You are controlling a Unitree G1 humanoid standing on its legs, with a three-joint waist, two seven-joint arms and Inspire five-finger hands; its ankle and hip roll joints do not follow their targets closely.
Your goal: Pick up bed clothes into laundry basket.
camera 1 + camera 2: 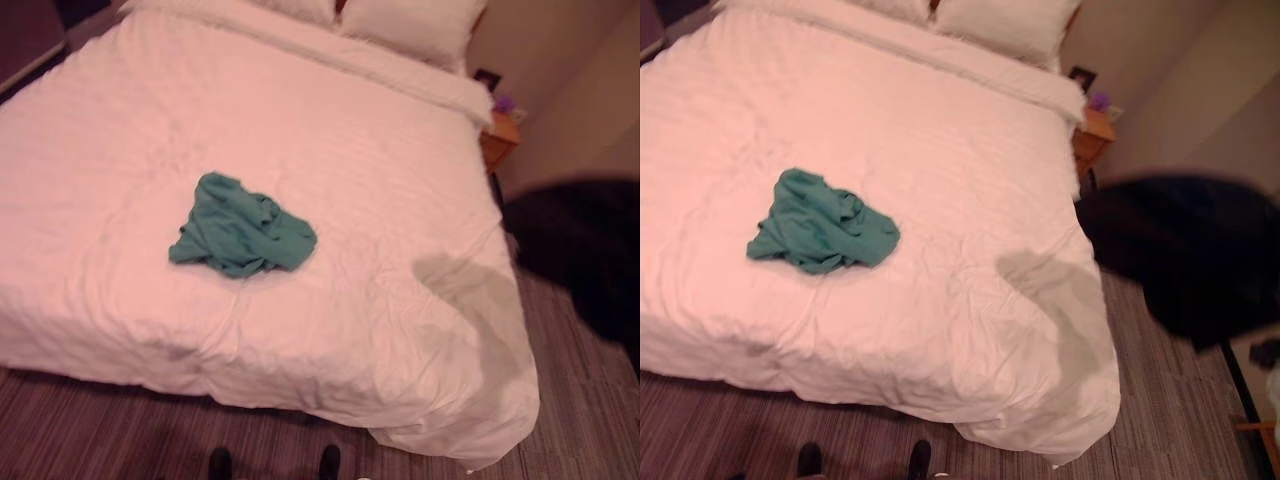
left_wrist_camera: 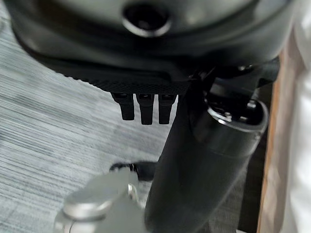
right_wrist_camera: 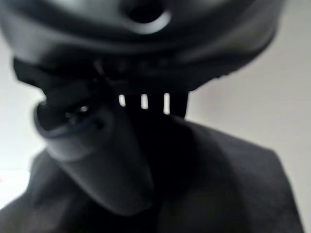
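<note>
A crumpled green garment [image 1: 243,226] lies left of the middle of the white bed [image 1: 400,160], with nothing touching it. A big black soft mass [image 1: 1180,250] hangs beside the bed's right edge, above the floor; it is a cloth held in my right hand. My right hand [image 3: 97,155] shows in its wrist view right against the same black fabric [image 3: 233,184]. In the left wrist view my left hand [image 2: 146,73] hangs open and empty over the grey striped carpet, next to the bed's side.
Two white pillows [image 1: 410,25] lie at the head of the bed. A small wooden nightstand [image 1: 497,140] stands at the bed's far right corner by the wall. Grey striped carpet [image 1: 90,430] runs along the bed's near side and right side.
</note>
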